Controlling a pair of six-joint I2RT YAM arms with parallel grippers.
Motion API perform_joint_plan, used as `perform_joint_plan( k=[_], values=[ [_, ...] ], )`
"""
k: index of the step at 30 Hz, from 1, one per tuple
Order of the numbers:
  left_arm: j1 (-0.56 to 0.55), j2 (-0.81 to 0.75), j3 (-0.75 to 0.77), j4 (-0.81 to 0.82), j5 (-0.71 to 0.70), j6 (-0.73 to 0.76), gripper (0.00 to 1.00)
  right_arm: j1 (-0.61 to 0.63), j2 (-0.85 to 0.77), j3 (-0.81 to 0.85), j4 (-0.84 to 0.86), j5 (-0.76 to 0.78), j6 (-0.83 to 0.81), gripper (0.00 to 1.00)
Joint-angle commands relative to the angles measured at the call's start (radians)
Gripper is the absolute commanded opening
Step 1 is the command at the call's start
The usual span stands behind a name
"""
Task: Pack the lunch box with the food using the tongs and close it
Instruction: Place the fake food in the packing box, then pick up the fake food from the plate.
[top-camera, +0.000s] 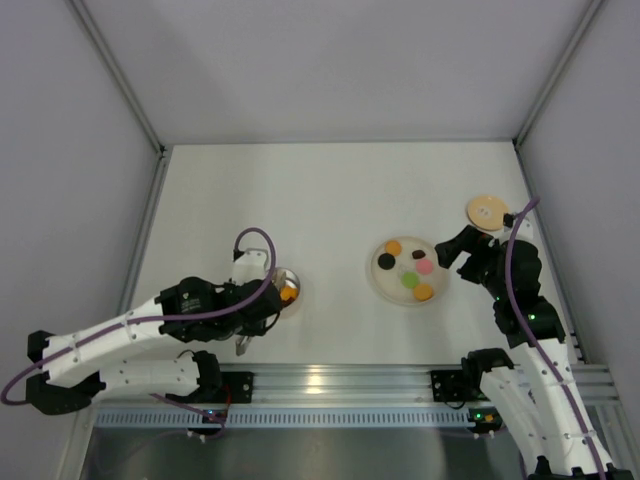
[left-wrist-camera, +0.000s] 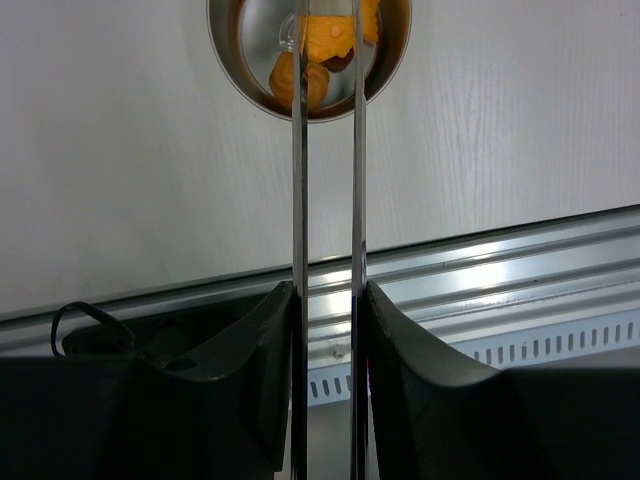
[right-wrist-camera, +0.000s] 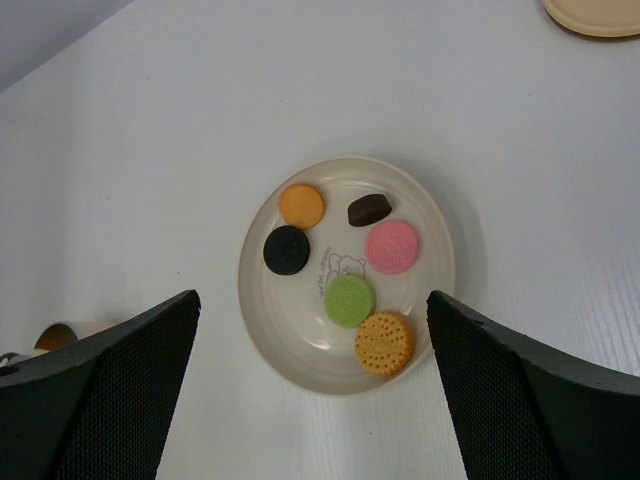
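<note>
The lunch box (top-camera: 285, 290), a small steel pot (left-wrist-camera: 232, 50), stands open at the left with orange food pieces (left-wrist-camera: 325, 40) inside. My left gripper (left-wrist-camera: 328, 300) is shut on the tongs (left-wrist-camera: 299, 200), whose two thin arms reach over the pot with a narrow gap between them. The wooden lid (top-camera: 487, 211) lies at the far right. Several food pieces lie on the pale plate (right-wrist-camera: 300, 330): orange (right-wrist-camera: 301, 205), black (right-wrist-camera: 287, 250), brown (right-wrist-camera: 368, 210), pink (right-wrist-camera: 391, 246), green (right-wrist-camera: 350, 300) and a tan biscuit (right-wrist-camera: 384, 343). My right gripper (right-wrist-camera: 310, 300) hangs open above the plate, holding nothing.
An aluminium rail (top-camera: 340, 385) runs along the near table edge, on the near side of the left gripper (top-camera: 262, 310). Grey walls close in the table on three sides. The right gripper (top-camera: 455, 250) is between the plate (top-camera: 377, 280) and the lid (right-wrist-camera: 595, 15).
</note>
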Motion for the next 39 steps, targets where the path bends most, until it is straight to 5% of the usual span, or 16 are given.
perform_joint_plan(
  k=[1, 25, 39],
  values=[
    [-0.001, -0.004, -0.009, 0.0, -0.023, -0.017, 0.37, -0.013, -0.002, -0.002, 0.055, 0.005, -0.002, 0.94],
    [-0.001, 0.128, 0.132, 0.098, -0.061, 0.103, 0.46, -0.013, -0.008, -0.013, 0.068, -0.017, 0.013, 0.94],
    [0.0, 0.607, 0.517, 0.38, 0.069, 0.391, 0.49, -0.013, -0.039, -0.002, 0.035, -0.011, 0.007, 0.94]
  ],
)
